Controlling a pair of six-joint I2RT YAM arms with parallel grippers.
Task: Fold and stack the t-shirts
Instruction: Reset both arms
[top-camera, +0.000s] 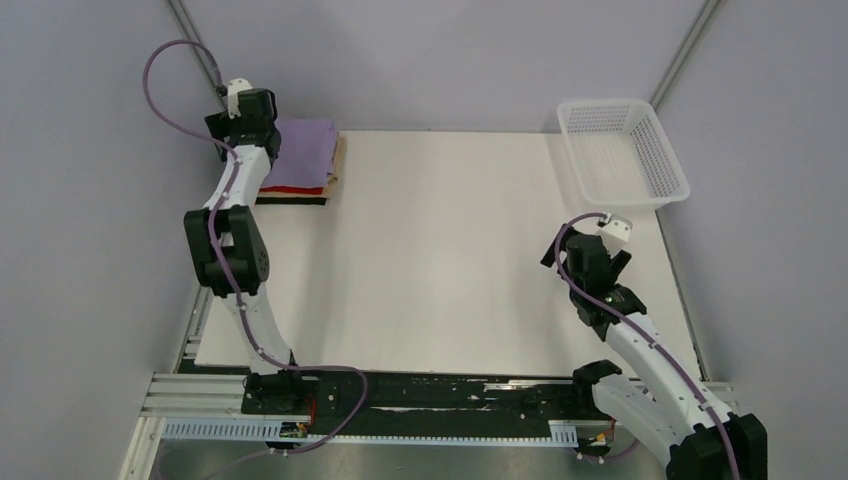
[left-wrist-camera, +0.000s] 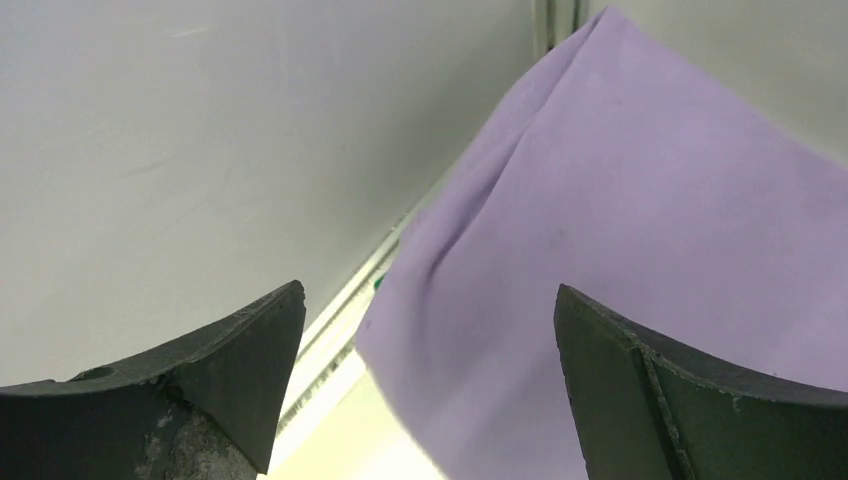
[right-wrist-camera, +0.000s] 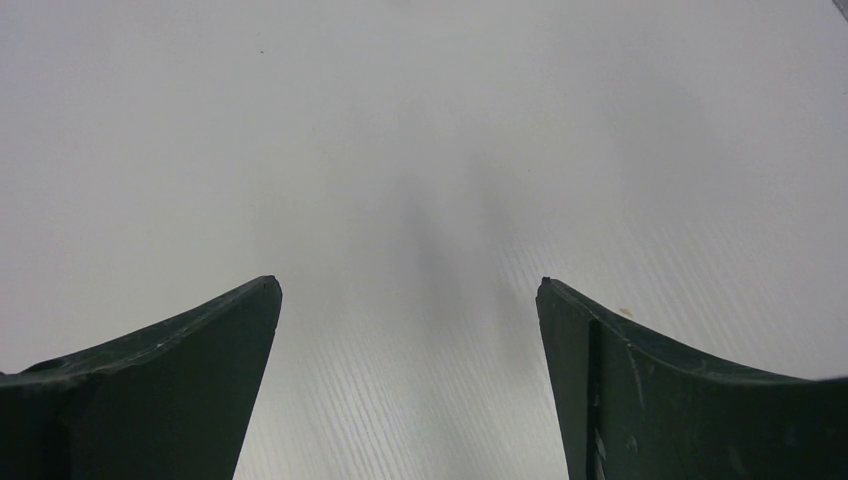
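**Lavender shirt (top-camera: 305, 148) tops the stack at the far-left corner**

Folded into a flat rectangle, the lavender shirt lies on top of the stack (top-camera: 300, 185) at the far-left corner of the desk (top-camera: 450, 270). Beneath it a red layer (top-camera: 293, 189) shows along the near edge, a tan layer (top-camera: 340, 160) peeks out on the right side, and a dark strip lies at the very bottom; its colour is hard to tell from the top view. The edges line up fairly well, though the tan piece sticks out a little to the right.

The left hand (left-wrist-camera: 430, 300) hovers over the left part of the stack with its jaws spread wide and nothing between them. Its wrist view looks down on smooth purple cloth with one soft crease, so the shirt lies free of the hand.

The right hand (right-wrist-camera: 410, 285) hangs over bare desk at the right, well apart from the stack, also spread wide and holding nothing. Just beyond it, at the far-right corner, stands the white mesh basket (top-camera: 665, 150), with no cloth visible inside.

No loose shirt shows anywhere on the desk or in the basket, so the folding and stacking look finished or all but finished. At most, squaring up the tan layer and pulling both arms back appear to be left.
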